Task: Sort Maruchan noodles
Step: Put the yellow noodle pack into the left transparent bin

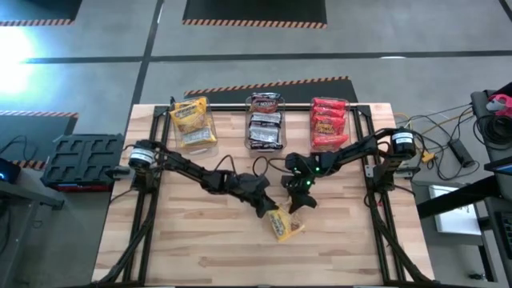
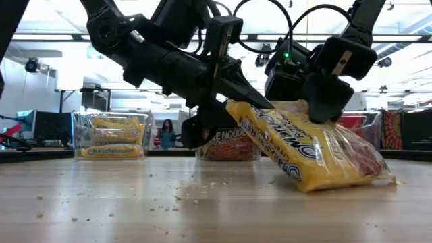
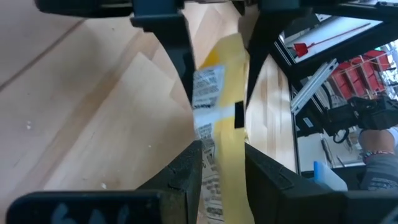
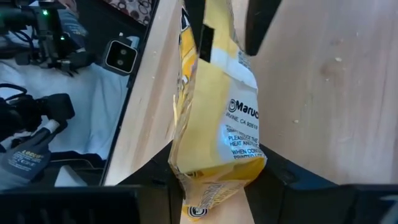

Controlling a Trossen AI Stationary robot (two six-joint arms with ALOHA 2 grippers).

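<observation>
- The left gripper [image 1: 270, 210] reaches in low from the table's left edge, its arm stretched almost flat over the wood, and its two dark fingers [image 3: 186, 171] pinch one end of a yellow noodle packet [image 1: 286, 225]
- The right gripper [image 1: 299, 196] comes from the right edge with its arm bent down at the elbow; its jaws are closed on the opposite end of the same packet, seen in the right wrist view as the packet [image 4: 217, 118] wedged between the fingertips
- The yellow packet sits tilted in the low view [image 2: 307, 152], one corner resting on the table [image 1: 200, 248] and the rest lifted between the two grippers, a little toward the near edge from the table's middle
- Its wrapper is glossy crinkled plastic with dark printed lettering and a white label panel; the sealed edge is flat and creased
- The table is pale wooden planks, with small crumbs scattered on it in the low view
- Along the far edge stand three clear plastic bins: the left bin [image 1: 194, 138] holds yellow packets [image 1: 192, 118], the middle bin [image 1: 265, 138] holds dark packets [image 1: 265, 120], the right bin [image 1: 330, 138] holds red packets [image 1: 328, 120]
- Beyond the table, a person [image 2: 165, 133] shows small in the room in the low view
</observation>
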